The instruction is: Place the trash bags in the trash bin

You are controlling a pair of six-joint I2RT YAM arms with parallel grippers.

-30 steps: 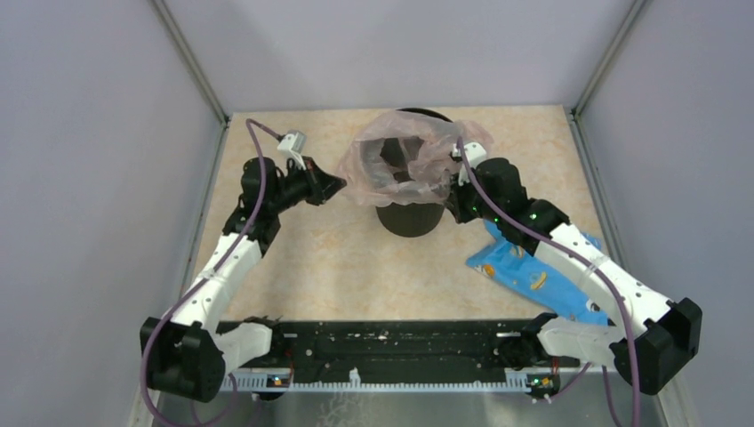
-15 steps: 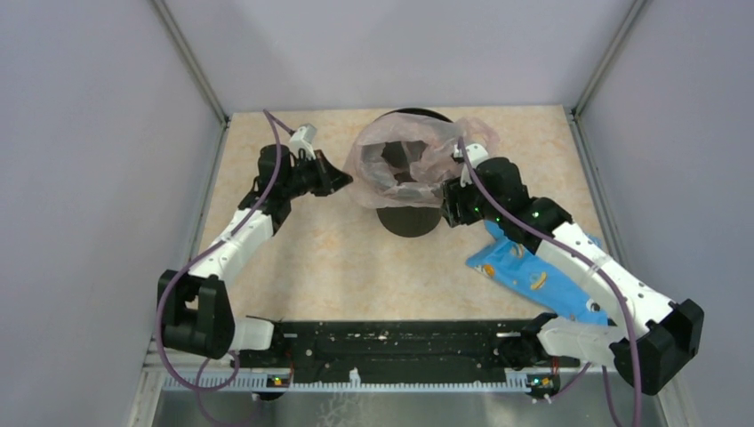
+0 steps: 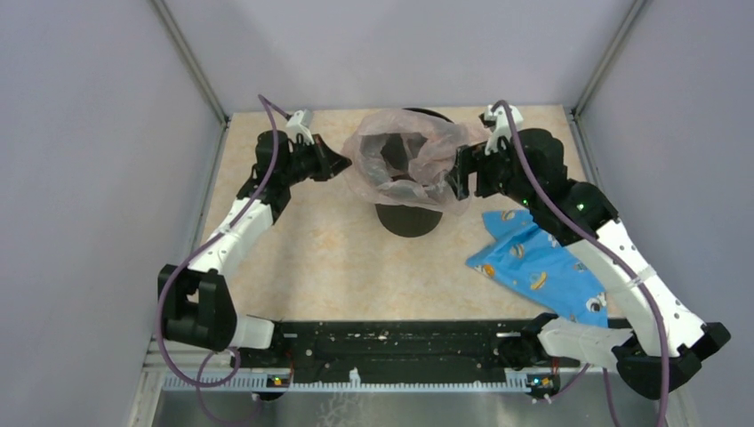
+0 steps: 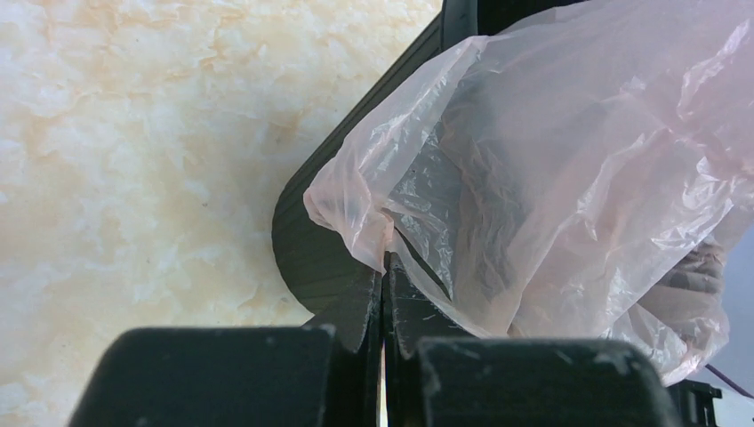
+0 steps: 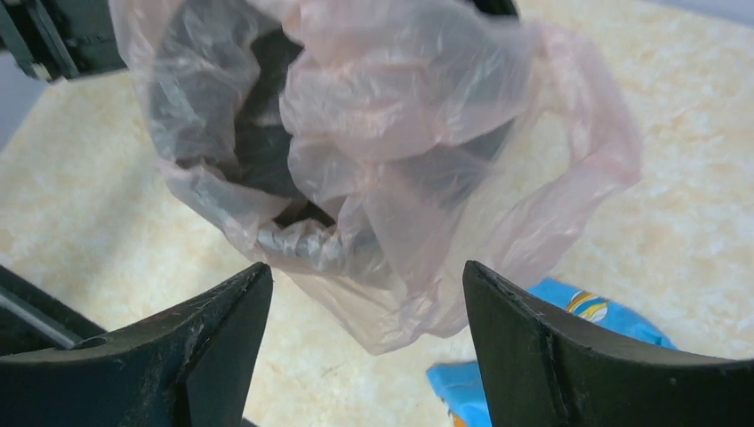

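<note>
A pale-pink translucent trash bag (image 3: 405,160) lies draped over the mouth of the black trash bin (image 3: 409,218), which stands at the back middle of the table. My left gripper (image 3: 342,164) is at the bag's left edge, shut on a corner of the film. In the left wrist view the closed gripper (image 4: 384,267) pinches the trash bag (image 4: 551,169) beside the bin's wall (image 4: 311,249). My right gripper (image 3: 459,174) stands open just right of the bag. In the right wrist view the gripper (image 5: 364,276) is wide apart, with the bag (image 5: 391,133) hanging free beyond its fingertips.
A blue patterned cloth (image 3: 533,267) lies flat on the table right of the bin, under my right arm, and shows in the right wrist view (image 5: 582,307). Grey walls close in the table on three sides.
My right gripper has opened and let go of the bag's right edge, and the arm has risen and drawn back to the right. My left gripper has shifted slightly toward the back, still holding.
</note>
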